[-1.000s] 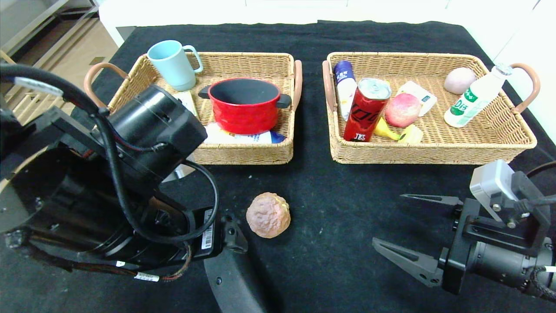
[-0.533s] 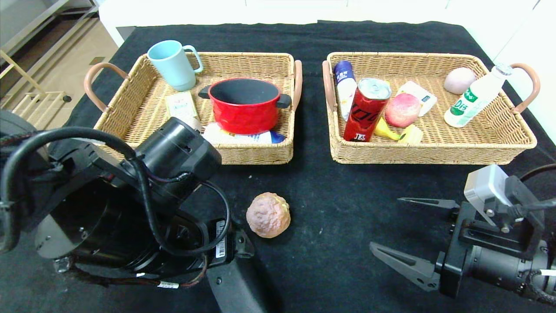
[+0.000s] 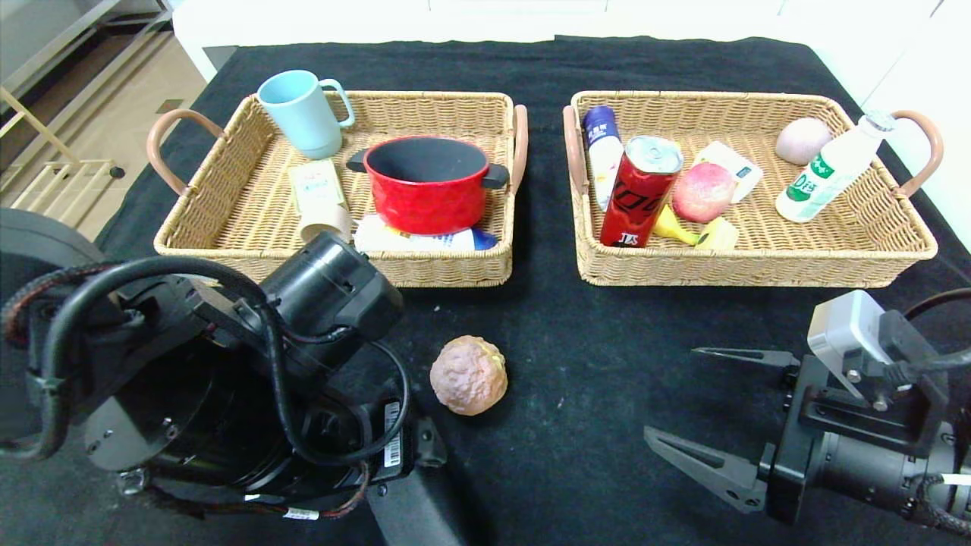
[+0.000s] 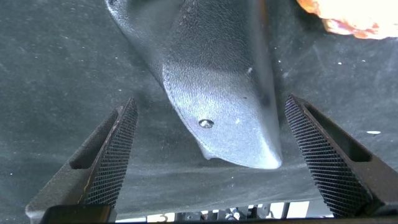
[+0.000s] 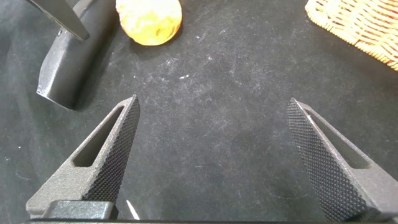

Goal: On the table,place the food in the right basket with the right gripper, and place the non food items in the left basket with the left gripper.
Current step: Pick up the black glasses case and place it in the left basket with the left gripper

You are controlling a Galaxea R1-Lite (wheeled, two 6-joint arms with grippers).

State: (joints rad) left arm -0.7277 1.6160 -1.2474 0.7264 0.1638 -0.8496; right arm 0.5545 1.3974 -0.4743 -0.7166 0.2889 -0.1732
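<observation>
A black bench [image 3: 546,318] carries two wicker baskets side by side at the far half. The left basket [image 3: 227,205] holds a red pot [image 3: 426,184], a light blue mug [image 3: 301,112] at its far left corner, a small packet [image 3: 317,186], a paper cup [image 3: 328,221] lying on its side and a tube [image 3: 425,240] under the pot. The right basket [image 3: 872,235] holds a red can [image 3: 641,192], an apple [image 3: 704,191], a blue-capped bottle [image 3: 603,148], a white box [image 3: 730,168], a white drink bottle [image 3: 831,168] leaning on the right rim, a pale round item [image 3: 802,139] and yellow pieces [image 3: 694,230].

One bread roll [image 3: 469,374] lies on the bench, near of the gap between the baskets.

The right end effector [image 3: 717,413] hovers low at the near right, well apart from the roll, pointing left towards it, its fingers [image 5: 109,155] spread fully wide and holding nothing. The left end effector [image 4: 211,155] is folded back at the near left, pointing down at a dark object lying on the bench; its fingers [image 4: 115,152] are also fully apart and hold nothing.
</observation>
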